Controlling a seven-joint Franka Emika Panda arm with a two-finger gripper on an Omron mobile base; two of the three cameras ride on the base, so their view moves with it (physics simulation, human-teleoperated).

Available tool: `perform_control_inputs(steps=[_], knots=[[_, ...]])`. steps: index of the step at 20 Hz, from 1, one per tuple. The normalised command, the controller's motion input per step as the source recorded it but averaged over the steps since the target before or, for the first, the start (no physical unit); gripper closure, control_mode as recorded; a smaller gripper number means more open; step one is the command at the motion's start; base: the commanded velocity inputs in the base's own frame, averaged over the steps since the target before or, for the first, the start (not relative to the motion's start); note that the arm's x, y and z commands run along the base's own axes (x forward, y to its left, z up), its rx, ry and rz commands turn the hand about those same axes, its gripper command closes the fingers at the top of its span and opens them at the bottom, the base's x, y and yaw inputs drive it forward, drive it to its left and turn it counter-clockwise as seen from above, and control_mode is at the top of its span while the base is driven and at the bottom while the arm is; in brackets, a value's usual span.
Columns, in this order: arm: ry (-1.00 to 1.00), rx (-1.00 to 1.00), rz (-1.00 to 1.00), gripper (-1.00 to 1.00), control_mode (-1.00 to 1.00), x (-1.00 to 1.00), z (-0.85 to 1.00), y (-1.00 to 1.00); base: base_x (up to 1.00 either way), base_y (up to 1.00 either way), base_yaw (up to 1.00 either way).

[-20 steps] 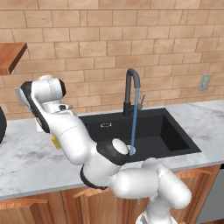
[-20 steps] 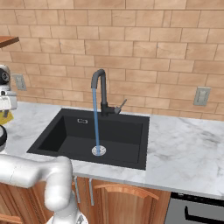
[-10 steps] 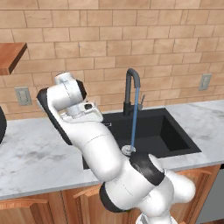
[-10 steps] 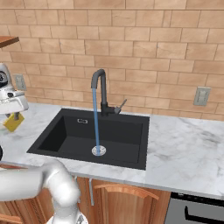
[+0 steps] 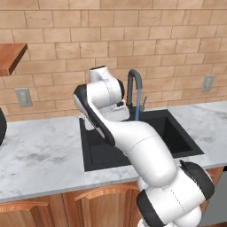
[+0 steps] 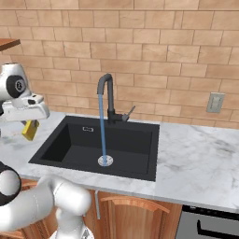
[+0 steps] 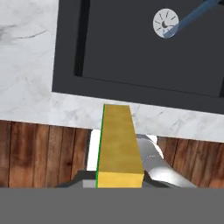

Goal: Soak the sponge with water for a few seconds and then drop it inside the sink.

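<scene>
Edgewise, sponge [image 7: 118,144] clamped in the hand [image 7: 119,183], long axis towards the sink [image 7: 131,52].

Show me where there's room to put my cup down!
The marble counter right of the sink, up to the wall outlet, looks bare. It's crowded left of the sink, where the hand holds the sponge.

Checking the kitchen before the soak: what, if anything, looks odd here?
Only that the thin light-blue water stream runs from the black gooseneck tap straight into the matte black sink's silver drain unused; the green-and-yellow sponge is held off beside the basin.
</scene>
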Motion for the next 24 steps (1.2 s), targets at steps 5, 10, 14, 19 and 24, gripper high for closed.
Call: perform_control_inputs(steps=[5,10,14,19,24], knots=[[0.00,0.33,0.01,1.00,-1.00,-0.03,0.39,-0.53,0.00,0.00,0.00],[0.00,0.32,0.00,1.00,-1.00,-0.06,0.13,-0.49,0.00,0.00,0.00],[0.00,0.26,0.00,1.00,-1.00,-0.14,0.00,-0.37,0.00,0.00,0.00],[-0.01,0.20,0.01,1.00,-1.00,-0.22,0.03,-0.15,0.00,0.00,0.00],[-0.05,0.14,0.03,1.00,-1.00,-0.24,0.19,-0.01,0.00,0.00,0.00]])
